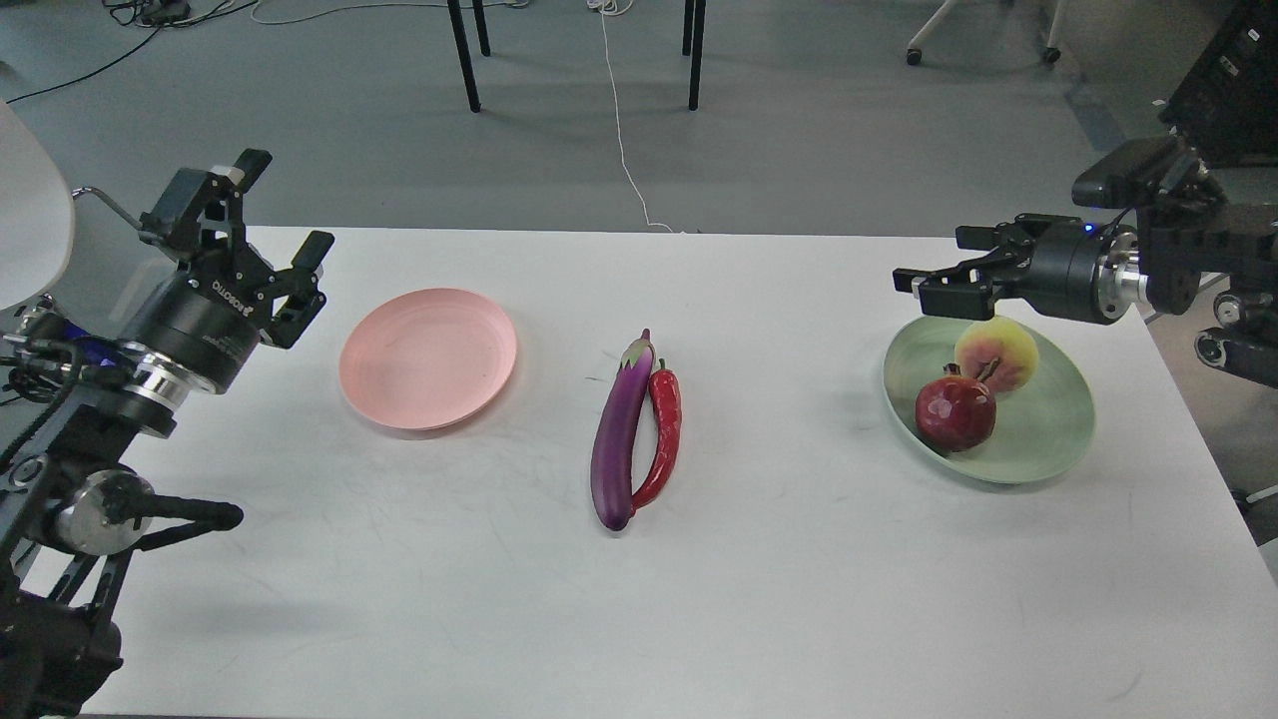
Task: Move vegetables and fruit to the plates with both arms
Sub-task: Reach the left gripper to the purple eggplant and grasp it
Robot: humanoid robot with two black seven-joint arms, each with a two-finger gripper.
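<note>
A purple eggplant [619, 436] lies at the table's middle with a red chili pepper [663, 435] touching its right side. A pale pink plate [427, 358] at the left holds nothing. A pale green plate [1048, 429] at the right holds a dark-red pomegranate [956, 407] and a yellow-green peach [998, 354]. My left gripper [285, 225] is open and empty, raised left of the pink plate. My right gripper [934, 265] is open and empty, raised well above the table, beyond the green plate's far left rim.
The white table [639, 599] ends close to the green plate at the right. Chair legs [469, 50] and a white cable [619, 120] are on the grey floor behind the table. A white object [30, 200] stands at the far left.
</note>
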